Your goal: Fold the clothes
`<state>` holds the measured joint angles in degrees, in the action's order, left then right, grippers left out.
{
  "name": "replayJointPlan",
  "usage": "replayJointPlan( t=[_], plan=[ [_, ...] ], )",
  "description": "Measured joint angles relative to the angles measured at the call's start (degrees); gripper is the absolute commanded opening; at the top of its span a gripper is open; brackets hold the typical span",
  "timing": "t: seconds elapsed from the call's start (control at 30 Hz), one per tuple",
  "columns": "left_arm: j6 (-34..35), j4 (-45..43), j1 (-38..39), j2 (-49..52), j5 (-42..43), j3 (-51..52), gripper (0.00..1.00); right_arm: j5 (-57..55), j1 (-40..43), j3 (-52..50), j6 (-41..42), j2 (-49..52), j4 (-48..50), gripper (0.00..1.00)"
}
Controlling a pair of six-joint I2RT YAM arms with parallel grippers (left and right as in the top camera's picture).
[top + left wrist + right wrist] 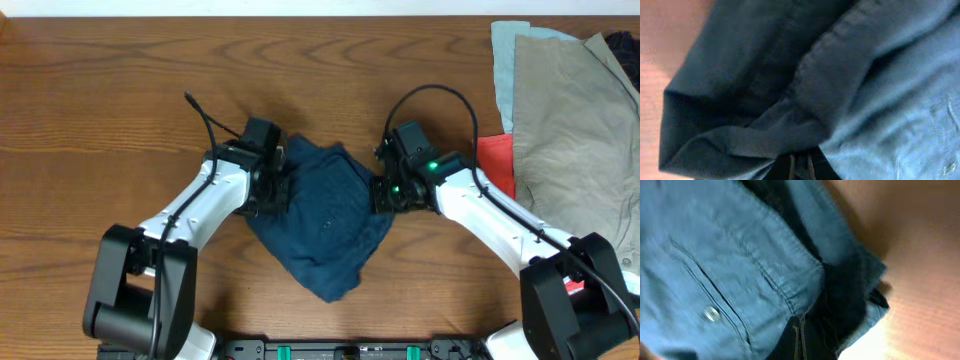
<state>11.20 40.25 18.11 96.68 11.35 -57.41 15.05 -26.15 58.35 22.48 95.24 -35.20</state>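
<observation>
Left wrist view is almost all navy shorts (850, 100). A thick seamed fold runs down into the left pincer (800, 167) at the bottom edge, and its jaws seem clenched on that fold, though little of them shows. A strip of bare desk (660, 40) appears at one side. Right wrist view shows much the same: the right pincer (799, 341) looks closed on a bunched dark edge of the cloth, with a pocket and its button (711, 313) just beside the grip. From overhead, working outward from the near edge of the desk, one crumpled corner of the shorts points toward that edge. The body of the garment lies in the middle of the desk, nearer the near edge than the far one. The two pincers sit at its left and right flanks, touching the cloth, so the shorts lie directly between them. Holding opposite sides this way suggests the arms mean to lift and spread the rumpled piece flat before any fold is made, so I judge the task to be at an early stage. Farther off, at the far right corner, the waiting pile lies well apart: a red garment (495, 160), then a tan garment (570, 120) overlapping a light blue garment (508, 60).
</observation>
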Motion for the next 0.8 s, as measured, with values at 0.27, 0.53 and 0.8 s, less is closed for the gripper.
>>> replayJointPlan(
  t=[0.27, 0.53, 0.8],
  plan=[
    [8.74, 5.66, -0.04, -5.38, 0.92, 0.00, 0.06, -5.09, 3.10, 5.46, -2.69, -0.02, 0.35, 0.01],
    [18.03, 7.78, -0.07, -5.66, 1.16, 0.24, 0.66, -14.03, 3.19, 5.16, -3.85, 1.84, -3.80, 0.64],
    [18.56, 6.99, -1.73, -5.68, 0.15, 0.31, 0.90, -16.20, 3.17, 4.94, -4.11, 1.75, -3.28, 0.67]
  ],
)
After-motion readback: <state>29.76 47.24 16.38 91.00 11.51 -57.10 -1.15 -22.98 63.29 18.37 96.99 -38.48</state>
